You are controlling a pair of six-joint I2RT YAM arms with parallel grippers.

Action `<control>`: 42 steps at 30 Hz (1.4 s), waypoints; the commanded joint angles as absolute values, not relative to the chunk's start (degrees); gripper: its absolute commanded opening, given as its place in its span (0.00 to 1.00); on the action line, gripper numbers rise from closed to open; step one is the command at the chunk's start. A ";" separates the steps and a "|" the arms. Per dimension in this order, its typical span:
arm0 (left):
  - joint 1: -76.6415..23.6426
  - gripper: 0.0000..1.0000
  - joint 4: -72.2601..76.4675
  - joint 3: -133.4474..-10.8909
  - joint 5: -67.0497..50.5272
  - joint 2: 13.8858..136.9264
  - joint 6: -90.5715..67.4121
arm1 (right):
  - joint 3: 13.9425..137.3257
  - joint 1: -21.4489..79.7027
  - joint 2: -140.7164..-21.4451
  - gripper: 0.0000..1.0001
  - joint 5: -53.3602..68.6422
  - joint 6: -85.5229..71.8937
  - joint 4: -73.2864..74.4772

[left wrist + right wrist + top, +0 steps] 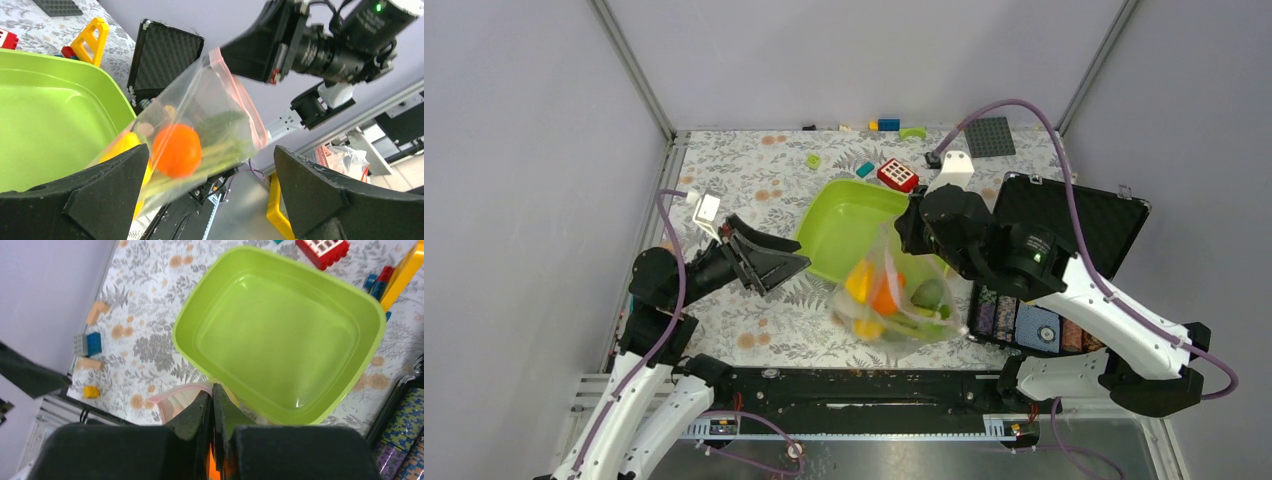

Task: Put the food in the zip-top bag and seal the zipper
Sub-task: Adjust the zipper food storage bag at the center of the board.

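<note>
The clear zip-top bag [894, 295] hangs in the air over the near edge of the lime-green tray [849, 225], with the food inside: the orange-red fruit [886, 295], yellow fruit [860, 280] and green pieces [929, 295]. My right gripper [906, 228] is shut on the bag's top corner at the pinkish zipper [240, 95]; its closed fingertips [212, 390] pinch that strip [175, 392]. My left gripper [796, 262] is open and empty, left of the bag and apart from it. In the left wrist view the bag [200, 130] and orange fruit [176, 151] hang beyond the open gripper [207, 177].
An open black case [1064, 215] lies at the right, with several patterned pieces in its near half. Small bricks [897, 175] and a dark baseplate [991, 136] lie at the back. Loose bricks [87, 344] sit near the left wall.
</note>
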State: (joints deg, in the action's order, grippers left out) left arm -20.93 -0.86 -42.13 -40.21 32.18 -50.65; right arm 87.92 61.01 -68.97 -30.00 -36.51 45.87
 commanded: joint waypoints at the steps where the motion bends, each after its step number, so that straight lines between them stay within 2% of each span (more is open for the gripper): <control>1: -24.31 0.99 -2.11 -42.55 -36.68 30.02 -44.89 | 94.04 60.64 -69.44 0.00 -38.52 -34.49 44.75; 4: -27.58 0.99 -2.21 -42.11 -35.79 31.99 -42.68 | 94.35 60.57 -70.55 0.00 -36.10 -28.39 41.71; 10: -30.27 0.99 0.93 -41.08 -38.40 36.18 -34.48 | 90.40 59.08 -70.83 0.00 -17.34 -12.53 35.90; 20: -30.75 0.99 13.30 -38.83 -45.39 41.81 -17.34 | 83.78 51.34 -69.49 0.00 17.14 -6.54 28.44; 23: -31.57 0.99 11.83 -41.71 -49.12 47.44 -14.34 | 84.90 50.75 -71.62 0.00 21.53 -5.99 28.39; 27: -32.84 0.99 10.14 -44.56 -47.92 52.49 -12.10 | 86.10 50.09 -73.50 0.00 26.14 -4.92 28.40; 33: -33.01 0.96 19.82 -44.69 -55.32 56.89 -15.73 | 86.06 47.88 -74.61 0.00 30.33 -6.19 28.43; 36: -33.20 0.88 23.81 -43.90 -56.94 57.38 -17.90 | 85.68 47.43 -74.72 0.00 29.63 -6.14 28.38; 37: -33.36 0.81 24.47 -43.73 -56.61 57.45 -18.35 | 85.55 47.39 -74.68 0.00 29.59 -6.07 28.43; 38: -33.43 0.72 24.91 -43.71 -56.20 57.55 -18.75 | 85.48 47.30 -74.59 0.02 29.57 -5.96 28.43; 40: -33.42 0.47 25.26 -43.64 -55.31 57.77 -19.41 | 85.52 47.08 -74.36 0.10 29.42 -6.22 28.46; 42: -33.46 0.25 25.46 -43.68 -54.59 57.83 -20.16 | 85.51 46.82 -73.58 0.21 29.27 -6.14 28.46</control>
State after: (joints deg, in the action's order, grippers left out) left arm -33.21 18.98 -41.71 -53.23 57.65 -18.72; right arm 83.64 47.64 -74.91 27.46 -6.26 30.92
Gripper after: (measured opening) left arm 0.417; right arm 0.127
